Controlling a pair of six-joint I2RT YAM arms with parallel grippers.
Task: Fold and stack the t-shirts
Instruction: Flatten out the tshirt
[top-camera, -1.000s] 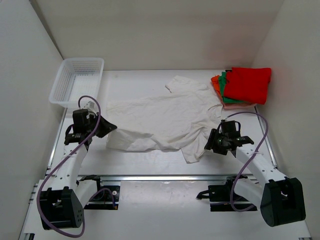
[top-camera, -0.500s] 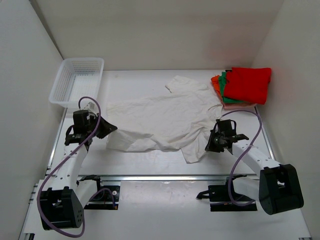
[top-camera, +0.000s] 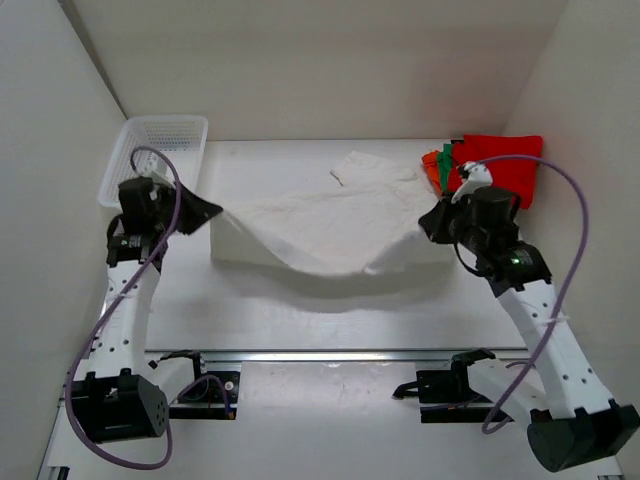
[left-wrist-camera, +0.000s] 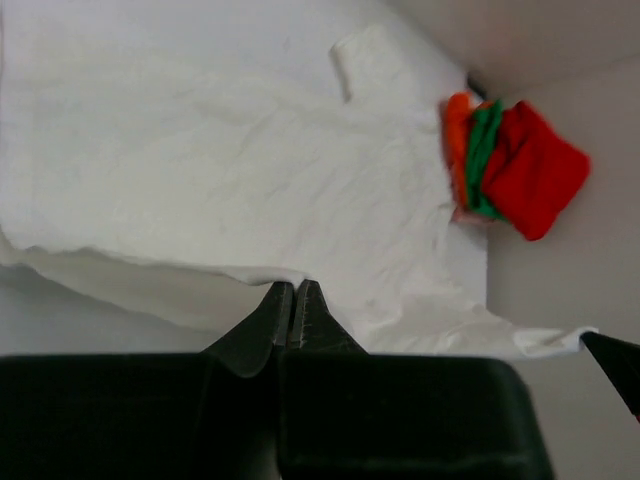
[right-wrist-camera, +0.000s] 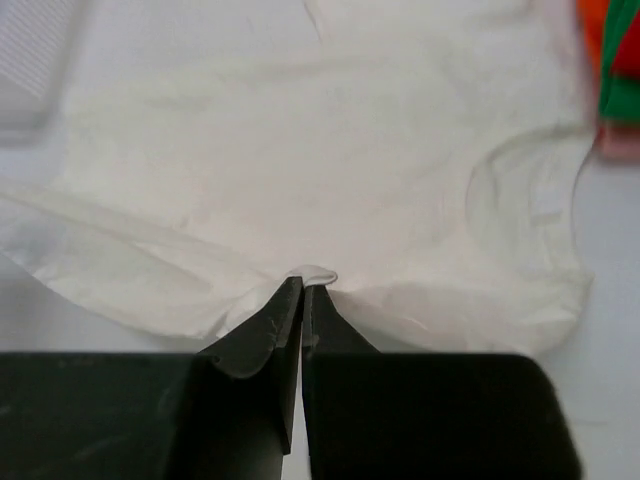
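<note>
The large white t-shirt (top-camera: 320, 225) hangs slack between my two grippers, its near edge lifted off the table and sagging in the middle. My left gripper (top-camera: 212, 212) is shut on the shirt's left edge; in the left wrist view its tips (left-wrist-camera: 294, 288) pinch white cloth (left-wrist-camera: 230, 170). My right gripper (top-camera: 428, 217) is shut on the right edge; in the right wrist view its tips (right-wrist-camera: 301, 284) pinch a fold of the shirt (right-wrist-camera: 320, 150). Folded red (top-camera: 500, 165), green (top-camera: 446, 166) and orange (top-camera: 431, 163) t-shirts lie stacked at the far right.
A white mesh basket (top-camera: 150, 150) stands at the far left, close behind the left arm. White walls close in the table on three sides. A metal rail (top-camera: 320, 353) runs along the near edge.
Both grippers have risen and moved away from the near edge, lifting the white shirt's near edge off the table. The shirt's near edge now hangs slack between them, while its far part still lies on the table.
</note>
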